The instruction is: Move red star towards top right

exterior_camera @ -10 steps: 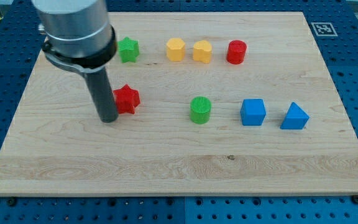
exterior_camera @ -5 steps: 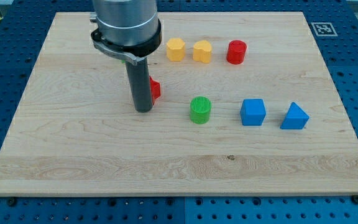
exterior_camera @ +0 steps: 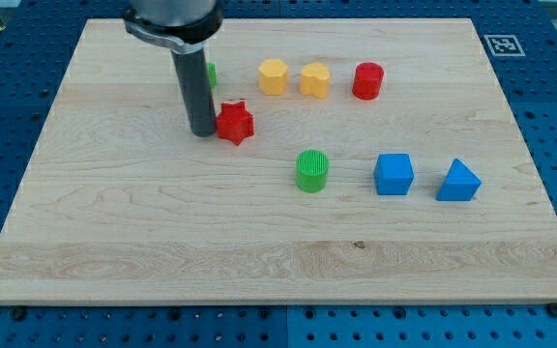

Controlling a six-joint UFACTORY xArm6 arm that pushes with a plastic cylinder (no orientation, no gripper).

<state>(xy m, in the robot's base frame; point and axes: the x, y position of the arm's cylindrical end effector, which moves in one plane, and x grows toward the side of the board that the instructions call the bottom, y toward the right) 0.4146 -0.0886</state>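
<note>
The red star (exterior_camera: 235,123) has moved right and up since the earlier frame — my tip (exterior_camera: 202,131) touches its left side. No gripper here. Pushing is in hand — next push goes up-right.

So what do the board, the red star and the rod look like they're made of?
Board: light wood, matte, with visible grain lines and small knots. Red star: probably moulded plastic, going by its uniform saturated colour and smooth faces. Rod: dark, smooth, possibly metal or plastic; my tip sits just to the view's left of the star.

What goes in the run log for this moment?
my tip at left edge of red star | star below-left of yellow blocks | push unfinished
</note>
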